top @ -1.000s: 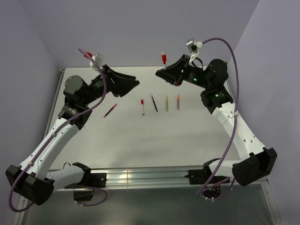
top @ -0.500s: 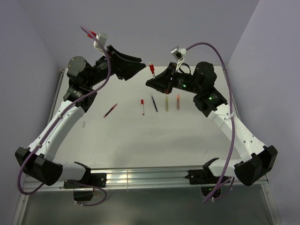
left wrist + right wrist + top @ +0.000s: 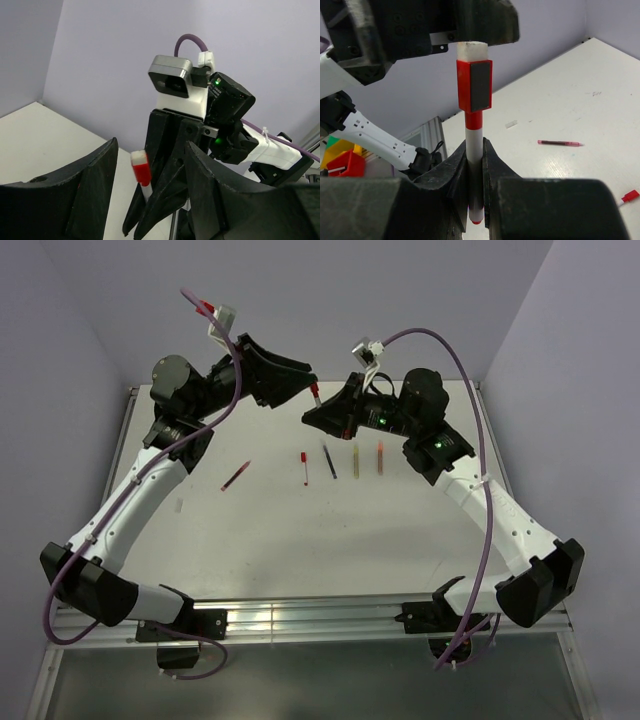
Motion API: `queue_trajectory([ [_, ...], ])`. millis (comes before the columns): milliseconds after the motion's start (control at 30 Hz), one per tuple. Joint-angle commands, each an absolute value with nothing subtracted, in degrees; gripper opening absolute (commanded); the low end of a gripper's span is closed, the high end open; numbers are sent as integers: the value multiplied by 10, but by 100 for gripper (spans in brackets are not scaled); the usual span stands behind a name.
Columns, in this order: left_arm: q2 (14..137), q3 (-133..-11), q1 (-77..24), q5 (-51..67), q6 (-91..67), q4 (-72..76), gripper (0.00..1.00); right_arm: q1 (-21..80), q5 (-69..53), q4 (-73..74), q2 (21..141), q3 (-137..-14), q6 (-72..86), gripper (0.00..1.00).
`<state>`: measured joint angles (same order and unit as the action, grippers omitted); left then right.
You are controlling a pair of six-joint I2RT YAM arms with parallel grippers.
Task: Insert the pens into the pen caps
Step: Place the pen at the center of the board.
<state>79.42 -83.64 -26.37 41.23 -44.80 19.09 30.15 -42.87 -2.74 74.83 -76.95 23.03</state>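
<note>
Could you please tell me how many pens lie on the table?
5: dark red pen apart at left; then a row: red-capped pen, black pen, olive pen, orange pen. Others may be hidden.

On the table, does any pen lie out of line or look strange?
Yes. The dark red pen lies alone and slanted, left of the row, while the short red-capped pen, black pen, olive pen and orange pen lie roughly parallel. Nothing looks spilled or broken.

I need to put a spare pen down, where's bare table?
Free: the table between the row of pens and the near rail. Crowded: along that row, and at the back where the left gripper and right gripper meet.
</note>
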Motion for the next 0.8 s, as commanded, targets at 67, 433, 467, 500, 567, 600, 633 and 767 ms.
queue_trajectory([
  [67,802,-863,-276,426,-455,213,59,309,-415,-36,751,-810,221,0],
  [433,809,-867,-280,427,-464,223,50,317,-411,-24,759,-828,213,0],
  [467,809,-869,-280,426,-461,221,44,318,-409,-23,759,-827,212,0],
  [500,809,-871,-281,425,-460,218,41,318,-409,-22,761,-827,210,0],
  [567,811,-877,-282,427,-456,207,28,318,-406,-23,759,-824,210,0],
  [600,813,-878,-282,431,-457,207,22,318,-404,-23,759,-824,209,0],
  [633,814,-878,-283,432,-457,207,18,318,-403,-23,759,-824,210,0],
  [767,813,-875,-288,445,-447,197,0,318,-389,-23,758,-823,206,0],
])
